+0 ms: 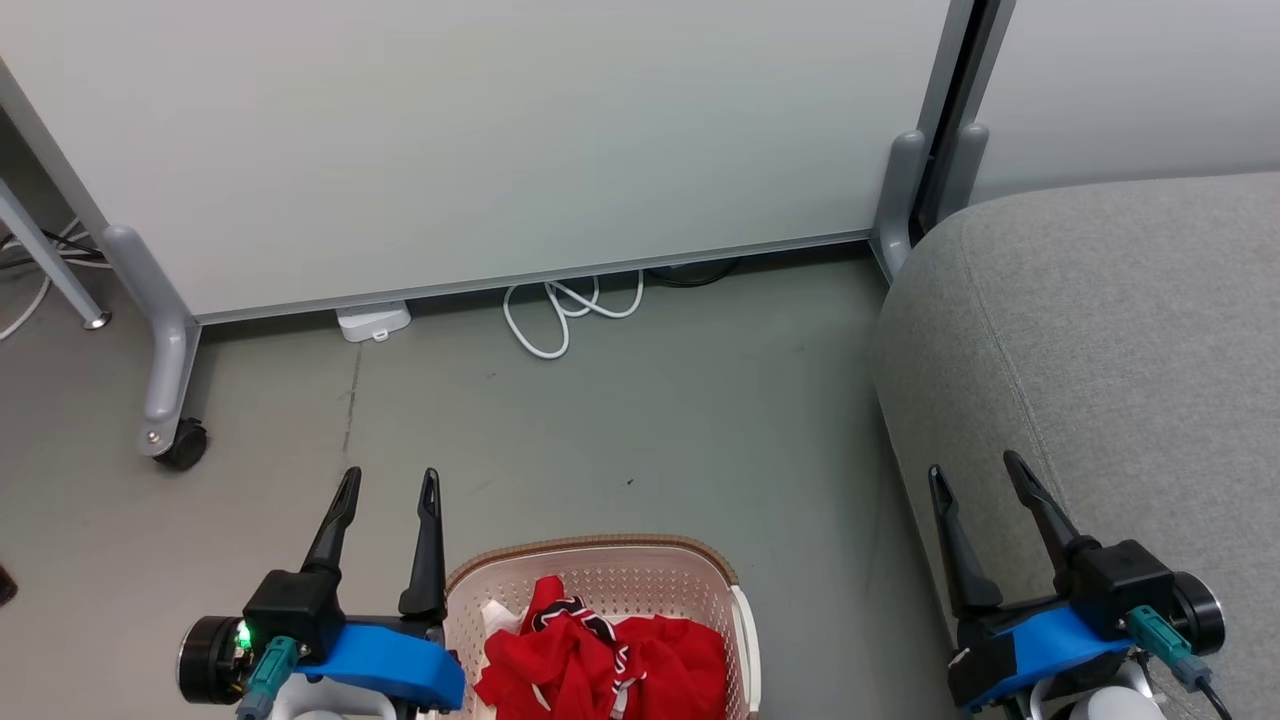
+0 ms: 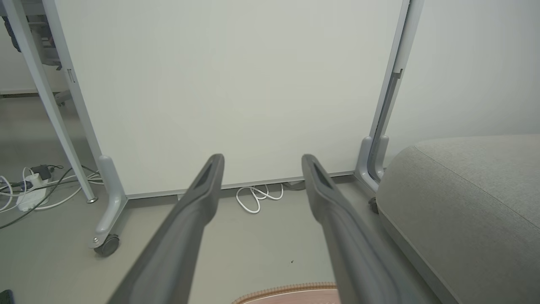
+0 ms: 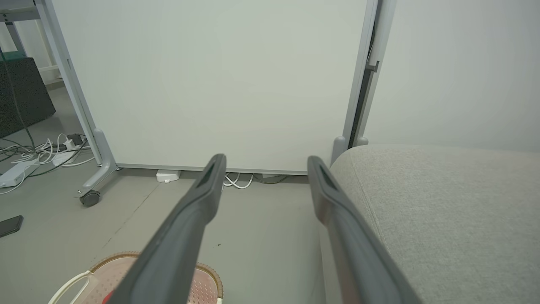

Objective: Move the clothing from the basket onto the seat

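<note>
While head view shows clothing [image 1: 600, 665], L-wrist adds pwr-strip [image 2: 27, 199].

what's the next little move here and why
Probably swing the left end effector toward the robot's right and lower it over the red clothing. The clothing lies heaped in the basket, not yet on the grey seat. That end effector stands open and empty beside the basket's rim, nearer than the right end effector, which hovers by the seat.
</note>
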`<state>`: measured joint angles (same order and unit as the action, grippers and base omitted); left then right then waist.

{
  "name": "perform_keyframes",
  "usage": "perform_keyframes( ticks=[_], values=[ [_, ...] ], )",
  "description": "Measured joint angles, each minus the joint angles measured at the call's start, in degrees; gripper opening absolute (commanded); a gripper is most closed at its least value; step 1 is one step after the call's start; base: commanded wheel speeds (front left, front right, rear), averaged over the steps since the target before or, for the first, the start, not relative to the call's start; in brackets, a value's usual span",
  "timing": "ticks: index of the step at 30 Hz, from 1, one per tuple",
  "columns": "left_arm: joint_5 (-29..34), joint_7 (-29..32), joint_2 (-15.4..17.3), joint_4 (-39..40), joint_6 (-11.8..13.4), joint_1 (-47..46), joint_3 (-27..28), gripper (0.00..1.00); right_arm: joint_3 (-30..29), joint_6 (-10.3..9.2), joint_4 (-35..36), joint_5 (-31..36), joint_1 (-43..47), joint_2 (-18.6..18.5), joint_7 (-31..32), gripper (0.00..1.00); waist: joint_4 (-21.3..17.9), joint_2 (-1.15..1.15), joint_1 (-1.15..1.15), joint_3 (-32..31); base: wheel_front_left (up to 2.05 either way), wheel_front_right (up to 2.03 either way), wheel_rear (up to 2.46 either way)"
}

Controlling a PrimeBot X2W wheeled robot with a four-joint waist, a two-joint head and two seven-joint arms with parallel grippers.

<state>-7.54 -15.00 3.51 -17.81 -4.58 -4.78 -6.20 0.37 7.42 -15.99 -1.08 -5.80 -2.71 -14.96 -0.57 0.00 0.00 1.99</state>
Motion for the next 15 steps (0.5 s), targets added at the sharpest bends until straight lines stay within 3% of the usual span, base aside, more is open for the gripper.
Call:
perform_keyframes(
  ticks=[15],
  values=[
    [1.0,-0.07,1.14,-7.03,-0.8,-2.32,-0.08,1.0,4.5,0.01,2.41,-1.64,-3.49,-0.04,-0.02,1.0,-4.22,0.0,0.0,6.59,0.0,0.0,0.0]
  ],
)
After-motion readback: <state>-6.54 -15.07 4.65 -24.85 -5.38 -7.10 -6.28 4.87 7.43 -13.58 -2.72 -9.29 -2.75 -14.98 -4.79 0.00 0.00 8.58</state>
